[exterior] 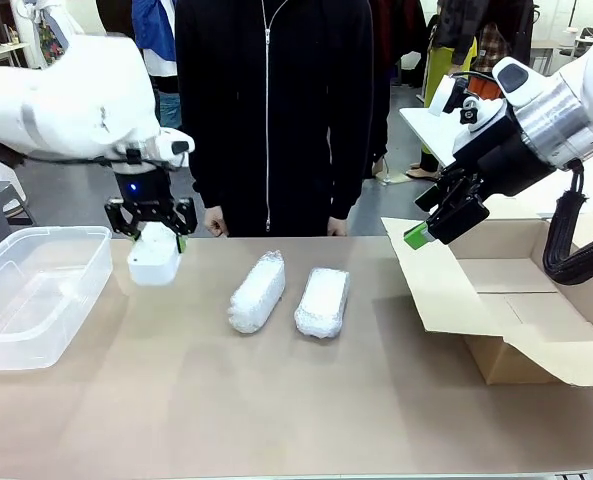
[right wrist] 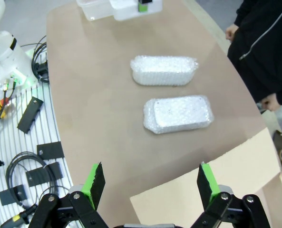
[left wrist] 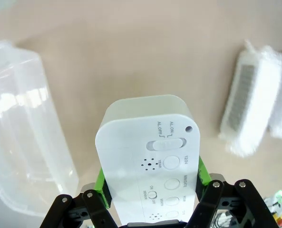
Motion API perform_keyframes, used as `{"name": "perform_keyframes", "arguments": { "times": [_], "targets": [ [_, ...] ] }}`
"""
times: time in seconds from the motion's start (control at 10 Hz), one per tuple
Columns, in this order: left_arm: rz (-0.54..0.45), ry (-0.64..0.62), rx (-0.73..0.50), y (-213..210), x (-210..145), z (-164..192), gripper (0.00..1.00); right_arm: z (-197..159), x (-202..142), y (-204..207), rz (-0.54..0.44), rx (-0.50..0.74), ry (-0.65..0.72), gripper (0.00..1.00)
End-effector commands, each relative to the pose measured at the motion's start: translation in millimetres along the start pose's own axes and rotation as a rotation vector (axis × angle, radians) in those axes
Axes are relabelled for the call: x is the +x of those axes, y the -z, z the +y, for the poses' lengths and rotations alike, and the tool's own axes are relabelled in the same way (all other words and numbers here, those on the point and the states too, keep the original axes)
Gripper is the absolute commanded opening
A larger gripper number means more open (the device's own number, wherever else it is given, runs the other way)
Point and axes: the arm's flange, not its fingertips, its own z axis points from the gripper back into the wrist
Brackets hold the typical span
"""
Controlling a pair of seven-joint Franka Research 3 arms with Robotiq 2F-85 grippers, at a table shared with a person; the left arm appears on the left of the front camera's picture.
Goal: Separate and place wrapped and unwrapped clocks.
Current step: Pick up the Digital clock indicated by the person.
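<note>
One bare clock (left wrist: 145,142), lower end hidden behind left jaws

Left gripper (exterior: 154,235) hung at nine o'clock, pointing down, clamped on the unwrapped clock (exterior: 154,263); right gripper (exterior: 419,234), at three o'clock, tilted downward, jaws wide apart.

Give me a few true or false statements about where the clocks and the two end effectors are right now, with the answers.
1. The left end effector grips the bare clock. True.
2. Both bubble-wrapped clocks are inside the cardboard box. False: they lie on the table, between the clear bin and the box.
3. The right end effector is open and holds nothing. True.
4. The bare clock lies in the clear bin. False: it is held by the left end effector, beside the bin.
</note>
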Motion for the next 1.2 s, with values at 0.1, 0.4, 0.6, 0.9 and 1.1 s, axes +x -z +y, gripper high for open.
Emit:
{"name": "perform_keyframes", "arguments": {
  "times": [0.1, 0.4, 0.6, 0.9, 1.1],
  "targets": [
    [-0.1, 0.035, -0.017, -46.9, -39.5, 5.0, 0.41, 0.1, 0.0, 2.0, -0.013, 0.021, -0.001, 1.0],
    [-0.048, 0.092, -0.064, -38.9, -41.2, 12.3, 0.41, 0.1, 0.0, 2.0, -0.013, 0.021, -0.001, 1.0],
    [-0.112, 0.034, -0.018, -65.8, -45.4, 1.3, 0.41, 0.1, 0.0, 2.0, -0.013, 0.021, -0.001, 1.0],
    [-0.112, 0.034, -0.018, -65.8, -45.4, 1.3, 0.41, 0.1, 0.0, 2.0, -0.013, 0.021, -0.001, 1.0],
    [-0.112, 0.034, -0.018, -65.8, -45.4, 1.3, 0.41, 0.1, 0.0, 2.0, -0.013, 0.021, -0.001, 1.0]
  ]
}}
